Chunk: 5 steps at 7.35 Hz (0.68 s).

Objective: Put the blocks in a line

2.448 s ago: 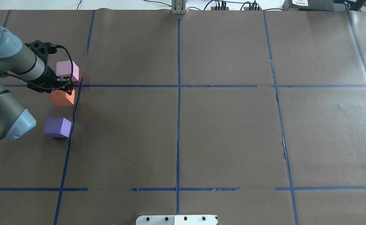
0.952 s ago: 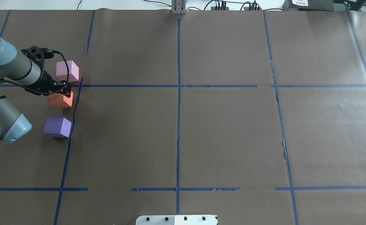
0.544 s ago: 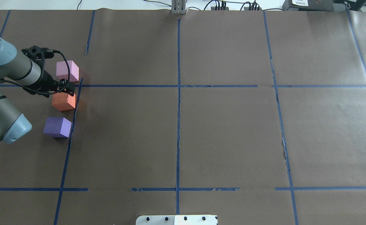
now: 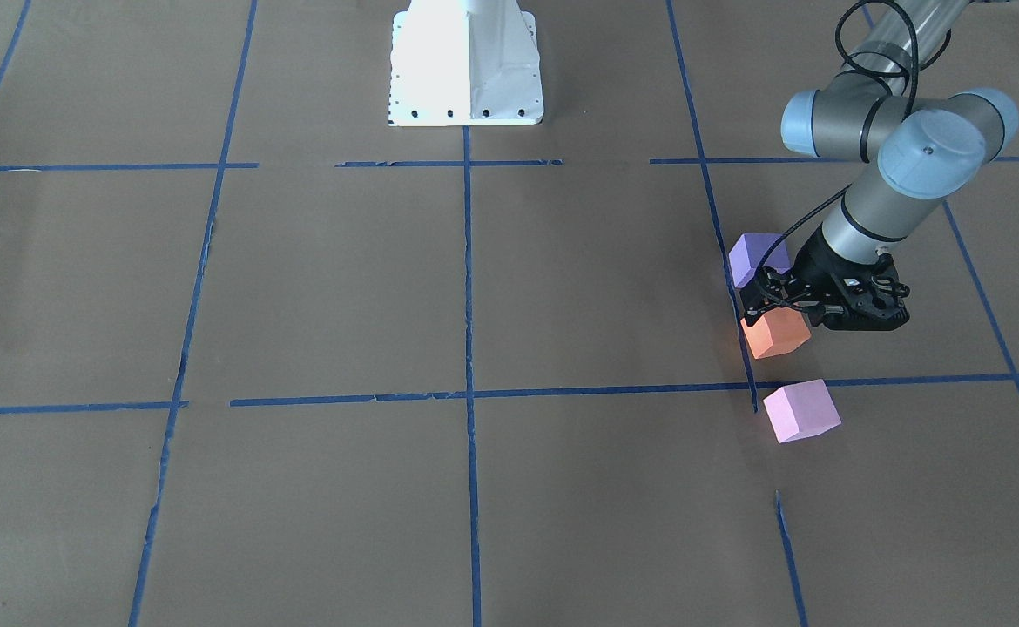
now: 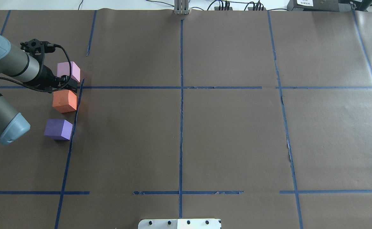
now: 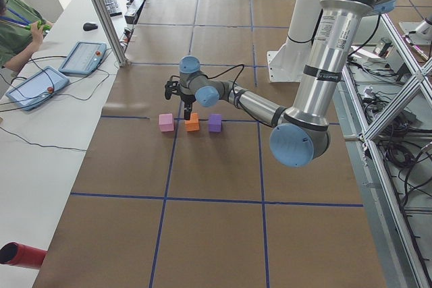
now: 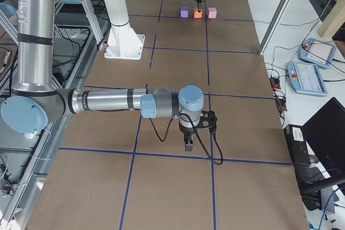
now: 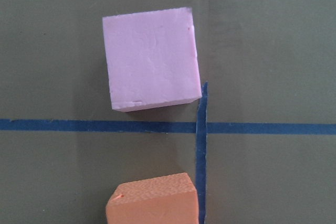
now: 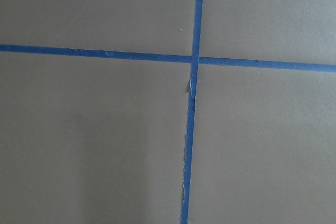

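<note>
Left gripper [image 5: 69, 85]: above far edge of orange block [image 5: 65, 101]; jaws fully open. Right gripper [image 7: 188, 144]: points down over tape crossing, well apart; jaw spacing cannot be told. Blocks: three, orange between pink block [image 5: 68, 72] and purple block [image 5: 58, 129], untouching, row along blue tape line [image 5: 72, 132], robot's left side. Pink block slightly skewed to tape. Box label [image 5: 305, 2]: illegible.

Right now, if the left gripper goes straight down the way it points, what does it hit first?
Most likely the small orange foam cube right under it, though depth is unclear; the pale pink foam cube sits beyond.
</note>
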Available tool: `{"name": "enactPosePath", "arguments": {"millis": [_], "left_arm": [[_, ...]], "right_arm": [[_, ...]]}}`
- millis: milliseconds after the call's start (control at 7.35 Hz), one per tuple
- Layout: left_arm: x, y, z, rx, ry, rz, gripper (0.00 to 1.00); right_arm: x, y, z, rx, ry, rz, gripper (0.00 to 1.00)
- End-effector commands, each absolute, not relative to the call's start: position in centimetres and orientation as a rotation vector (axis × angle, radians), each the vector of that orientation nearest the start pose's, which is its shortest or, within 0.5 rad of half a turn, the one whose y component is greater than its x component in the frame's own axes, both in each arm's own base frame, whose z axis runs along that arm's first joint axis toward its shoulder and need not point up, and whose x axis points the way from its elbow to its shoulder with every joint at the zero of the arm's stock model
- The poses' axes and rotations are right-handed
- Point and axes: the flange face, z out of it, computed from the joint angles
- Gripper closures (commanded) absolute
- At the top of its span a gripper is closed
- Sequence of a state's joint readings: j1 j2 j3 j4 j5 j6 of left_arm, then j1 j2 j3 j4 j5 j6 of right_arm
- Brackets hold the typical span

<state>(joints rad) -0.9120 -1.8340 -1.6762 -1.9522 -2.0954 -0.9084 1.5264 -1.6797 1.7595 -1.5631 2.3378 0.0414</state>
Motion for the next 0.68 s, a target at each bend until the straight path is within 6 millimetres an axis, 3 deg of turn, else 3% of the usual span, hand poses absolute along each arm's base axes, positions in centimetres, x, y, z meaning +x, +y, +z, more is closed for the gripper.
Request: {"name": "enactPosePath", "arguments": {"millis": [0, 136, 272, 408, 544], "left_arm": [[26.9, -54.2, 40.6, 0.233, 0.881, -0.058, 0.00], [25.5, -54.9, 41.0, 0.276, 0.853, 0.019, 0.00], [22.5, -56.0, 42.4, 0.309, 0.812, 0.054, 0.00], [17.3, -57.1, 44.0, 0.328, 0.767, 0.031, 0.00], [15.4, -57.5, 44.7, 0.295, 0.743, 0.045, 0.00]], "right_arm": [[4.4, -45.3, 61.6, 0.050, -0.769, -0.036, 0.00], [4.4, -45.3, 61.6, 0.050, -0.769, -0.036, 0.00], [4.4, -45.3, 61.6, 0.050, -0.769, -0.036, 0.00], [4.4, -45.3, 61.6, 0.050, -0.769, -0.036, 0.00], [4.4, -45.3, 61.6, 0.050, -0.771, -0.037, 0.00]]}}
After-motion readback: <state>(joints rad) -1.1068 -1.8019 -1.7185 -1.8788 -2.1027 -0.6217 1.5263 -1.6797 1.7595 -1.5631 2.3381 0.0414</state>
